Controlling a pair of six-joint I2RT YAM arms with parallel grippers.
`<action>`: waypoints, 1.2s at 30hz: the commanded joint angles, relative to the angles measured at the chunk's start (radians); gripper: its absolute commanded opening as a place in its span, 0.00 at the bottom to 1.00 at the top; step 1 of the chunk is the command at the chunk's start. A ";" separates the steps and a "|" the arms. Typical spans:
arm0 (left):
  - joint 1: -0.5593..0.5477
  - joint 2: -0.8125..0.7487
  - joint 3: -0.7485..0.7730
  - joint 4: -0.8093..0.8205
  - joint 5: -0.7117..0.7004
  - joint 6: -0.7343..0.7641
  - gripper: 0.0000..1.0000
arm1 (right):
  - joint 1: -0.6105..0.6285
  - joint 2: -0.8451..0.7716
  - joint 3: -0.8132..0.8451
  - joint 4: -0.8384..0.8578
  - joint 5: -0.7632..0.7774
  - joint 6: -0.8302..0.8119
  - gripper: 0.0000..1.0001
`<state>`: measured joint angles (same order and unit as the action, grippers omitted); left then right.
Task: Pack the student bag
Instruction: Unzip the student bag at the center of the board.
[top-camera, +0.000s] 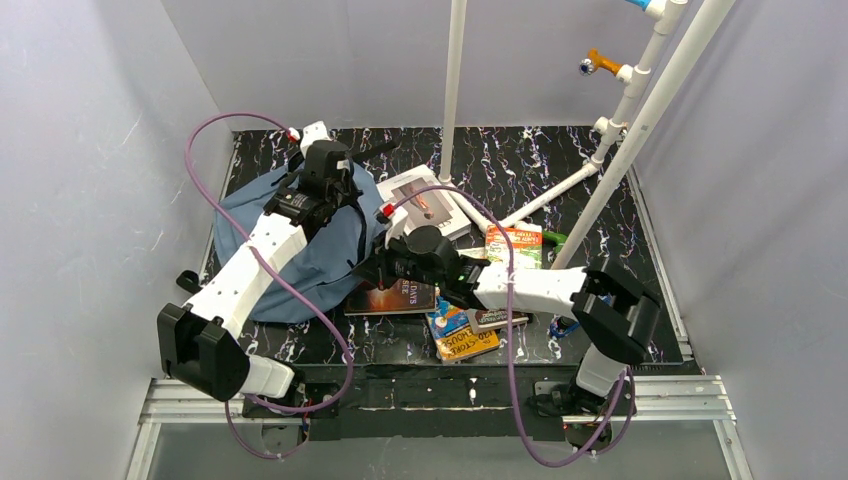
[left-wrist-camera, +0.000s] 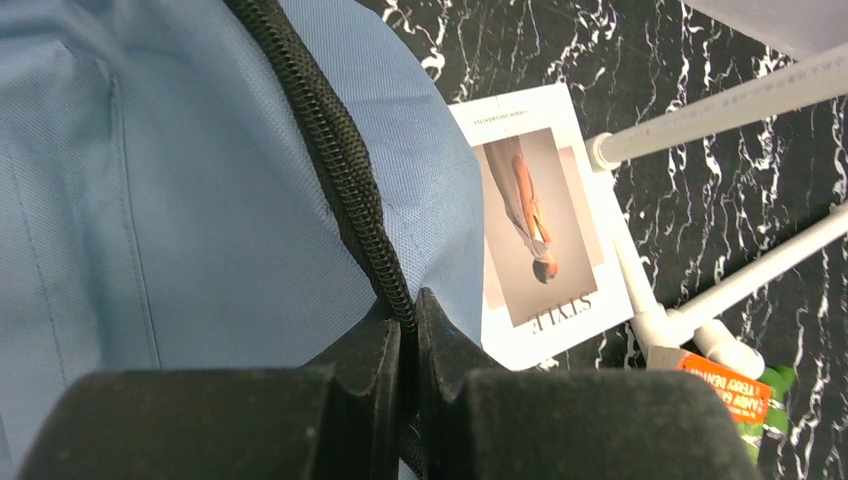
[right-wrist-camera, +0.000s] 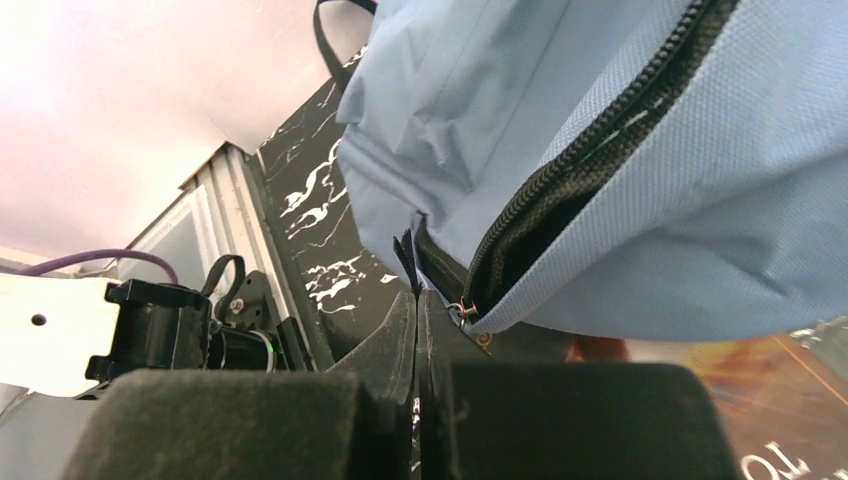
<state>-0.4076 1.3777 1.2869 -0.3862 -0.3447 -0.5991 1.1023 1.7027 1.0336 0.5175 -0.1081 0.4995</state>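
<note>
1. Student bag (top-camera: 300, 265) sits, zipper edge held up, on the left of the table (top-camera: 560, 160), long axis roughly near-to-far, that edge facing right toward the books (top-camera: 392, 297).
2. Left gripper (left-wrist-camera: 408, 318) is clamped tight on the bag's zipper trim.
3. Right gripper (right-wrist-camera: 418, 305) is pinched closed on a black tab at the bag's edge.

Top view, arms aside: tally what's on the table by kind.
bag: 1
books: 5 (white book, dark book, orange-green book, blue-orange book, brown book)
small blue item, kind unclear: 1
total: 7
</note>
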 joint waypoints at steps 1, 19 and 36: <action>0.029 -0.088 0.005 0.288 -0.247 0.041 0.00 | 0.061 -0.143 -0.035 -0.213 0.037 -0.040 0.01; 0.068 -0.165 -0.033 0.064 0.284 0.079 0.72 | -0.100 -0.180 -0.023 -0.189 -0.017 0.014 0.01; 0.011 -0.480 -0.569 0.107 0.766 0.045 0.77 | -0.226 -0.214 -0.092 -0.157 -0.045 0.118 0.01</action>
<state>-0.3508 0.8944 0.8253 -0.3355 0.2813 -0.5087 0.8989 1.5337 0.9401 0.2882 -0.1143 0.5873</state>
